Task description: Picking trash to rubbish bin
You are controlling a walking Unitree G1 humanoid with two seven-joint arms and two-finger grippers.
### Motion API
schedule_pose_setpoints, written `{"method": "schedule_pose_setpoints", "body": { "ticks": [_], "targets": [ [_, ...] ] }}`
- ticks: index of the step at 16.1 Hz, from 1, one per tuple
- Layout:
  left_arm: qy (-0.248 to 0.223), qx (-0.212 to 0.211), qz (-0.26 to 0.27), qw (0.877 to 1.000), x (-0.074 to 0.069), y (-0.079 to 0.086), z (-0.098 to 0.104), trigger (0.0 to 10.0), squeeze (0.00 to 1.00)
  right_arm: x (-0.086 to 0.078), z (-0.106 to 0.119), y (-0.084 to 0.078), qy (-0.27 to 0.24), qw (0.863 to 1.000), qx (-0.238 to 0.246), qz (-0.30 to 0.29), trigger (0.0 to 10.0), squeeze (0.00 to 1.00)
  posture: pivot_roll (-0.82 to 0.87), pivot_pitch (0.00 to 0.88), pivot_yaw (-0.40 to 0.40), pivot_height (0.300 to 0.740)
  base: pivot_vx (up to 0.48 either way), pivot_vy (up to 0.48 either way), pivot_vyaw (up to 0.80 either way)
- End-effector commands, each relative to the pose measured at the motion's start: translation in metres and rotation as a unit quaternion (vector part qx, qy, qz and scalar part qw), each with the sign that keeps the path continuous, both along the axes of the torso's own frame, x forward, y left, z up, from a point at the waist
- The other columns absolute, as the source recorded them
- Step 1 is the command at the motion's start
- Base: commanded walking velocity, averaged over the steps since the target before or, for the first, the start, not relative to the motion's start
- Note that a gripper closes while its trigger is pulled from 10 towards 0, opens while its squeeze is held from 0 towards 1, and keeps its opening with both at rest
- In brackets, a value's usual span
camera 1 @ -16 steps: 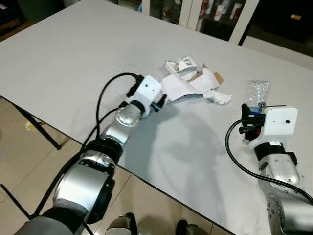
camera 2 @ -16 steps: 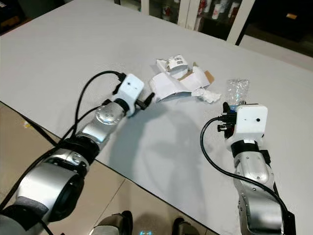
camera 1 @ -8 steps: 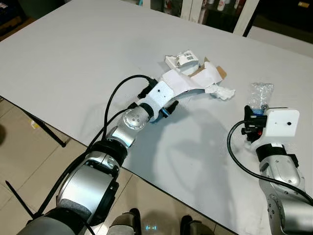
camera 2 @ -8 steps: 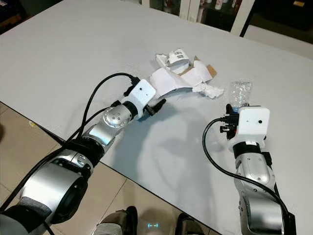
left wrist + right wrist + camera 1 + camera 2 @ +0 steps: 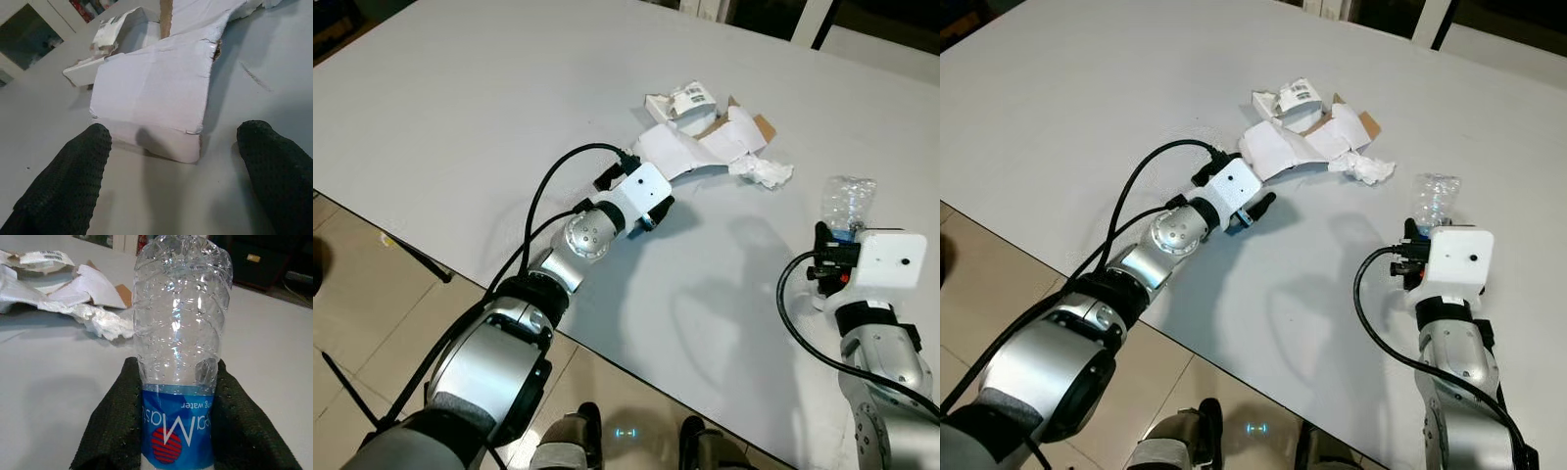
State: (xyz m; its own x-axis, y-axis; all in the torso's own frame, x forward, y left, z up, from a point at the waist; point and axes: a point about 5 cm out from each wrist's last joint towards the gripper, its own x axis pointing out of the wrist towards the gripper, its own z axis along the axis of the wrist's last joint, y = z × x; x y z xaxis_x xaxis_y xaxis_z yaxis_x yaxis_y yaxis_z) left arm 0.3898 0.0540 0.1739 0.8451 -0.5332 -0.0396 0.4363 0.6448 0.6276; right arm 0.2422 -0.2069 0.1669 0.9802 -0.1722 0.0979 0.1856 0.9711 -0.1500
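Observation:
A heap of torn white cardboard (image 5: 700,147) lies on the white table (image 5: 460,108), with a crumpled tissue (image 5: 762,171) at its right end. My left gripper (image 5: 176,181) is open just short of a folded white flap (image 5: 151,95) of that cardboard; its fingertips (image 5: 68,171) straddle the flap's near edge. On the right, my right gripper (image 5: 178,426) is shut on a clear plastic water bottle (image 5: 180,333) with a blue label, holding it by the label end. The bottle (image 5: 847,204) sticks out ahead of the right wrist.
The table's front edge (image 5: 431,262) runs diagonally, with tiled floor (image 5: 372,323) below it. A black table leg (image 5: 416,262) slants at the left. My feet (image 5: 636,446) show at the bottom. Dark cabinets stand beyond the table's far edge.
The camera has shifted, so the scene sits higher and further right. My left gripper has moved in toward the cardboard's near flap. The right gripper keeps its hold on the bottle.

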Motion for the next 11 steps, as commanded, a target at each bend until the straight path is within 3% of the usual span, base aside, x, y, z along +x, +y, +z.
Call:
{"method": "schedule_pose_setpoints", "body": {
  "ticks": [1, 11],
  "targets": [
    [0.018, 0.029, 0.015, 0.999, 0.000, 0.007, -0.012, 10.0, 0.00, -0.006, 0.002, -0.004, -0.003, 1.000, -0.005, -0.016, 10.0, 0.00, 0.06, 0.317, 0.040, 0.740, 0.000, 0.000, 0.00],
    [-0.101, 0.099, 0.054, 0.989, 0.009, 0.018, 0.011, 10.0, 0.00, -0.020, -0.001, -0.004, 0.008, 0.999, 0.011, -0.031, 10.0, 0.00, 0.02, 0.385, 0.030, 0.740, 0.000, 0.000, 0.00]
  ]
}}
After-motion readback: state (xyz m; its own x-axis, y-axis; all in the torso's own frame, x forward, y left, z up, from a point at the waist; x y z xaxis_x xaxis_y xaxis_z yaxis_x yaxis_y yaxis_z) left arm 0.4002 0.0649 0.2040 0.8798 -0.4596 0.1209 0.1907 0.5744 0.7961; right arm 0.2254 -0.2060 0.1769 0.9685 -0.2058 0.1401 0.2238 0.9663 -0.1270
